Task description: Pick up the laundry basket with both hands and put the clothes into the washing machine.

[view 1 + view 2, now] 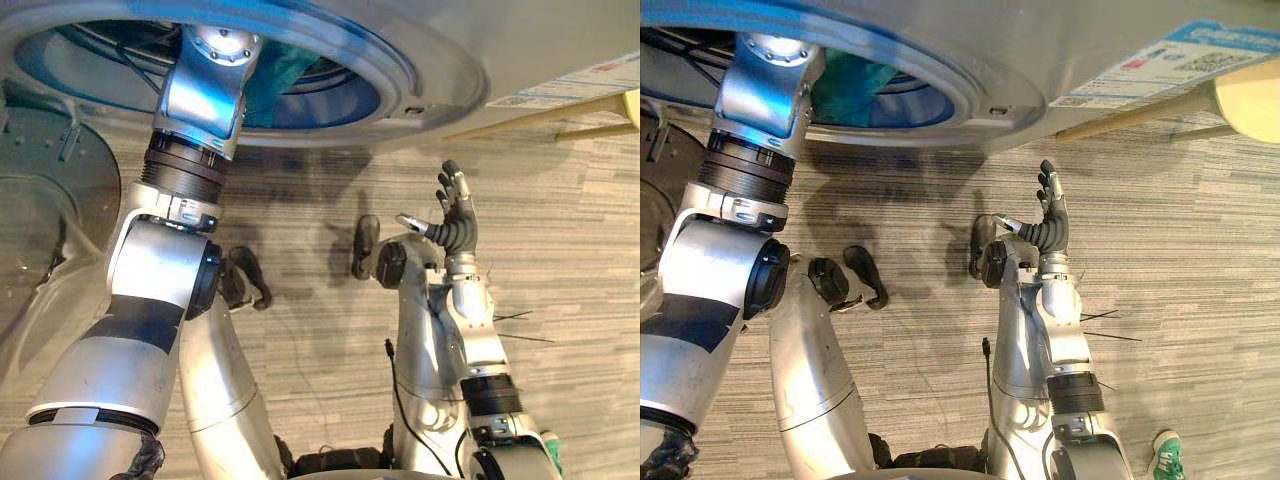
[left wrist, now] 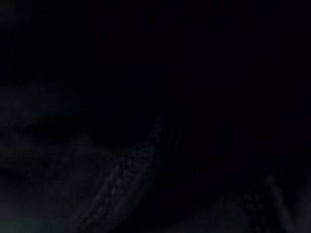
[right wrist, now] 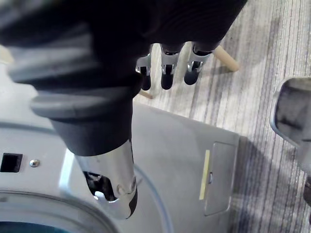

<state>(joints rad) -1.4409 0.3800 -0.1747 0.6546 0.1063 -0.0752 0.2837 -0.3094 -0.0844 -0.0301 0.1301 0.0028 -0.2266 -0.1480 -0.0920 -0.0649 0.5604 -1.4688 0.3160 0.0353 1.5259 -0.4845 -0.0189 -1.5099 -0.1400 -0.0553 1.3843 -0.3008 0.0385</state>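
Cloth (image 1: 285,75), teal, lies inside the drum (image 1: 80,55) of the washer (image 1: 530,40), just beside the left arm (image 1: 198,95). That arm goes up through the round opening into the drum, and the left hand is hidden inside. The left wrist view is nearly black, so whether that closed hand has hold of anything cannot be told. The door (image 1: 50,190) hangs open on the left of the opening.

The right hand (image 1: 455,215) is held up over the striped carpet (image 1: 570,260), well apart from the washer's opening. Its fingers (image 3: 167,73) are straight and spread, the thumb (image 3: 114,187) juts out to the side, and it holds nothing. In the right wrist view the washer's grey front panel lies past the thumb, with a small rectangular flap (image 3: 218,177) low on it. A pale wooden leg (image 1: 1140,110) slants across the carpet near the washer's right edge.
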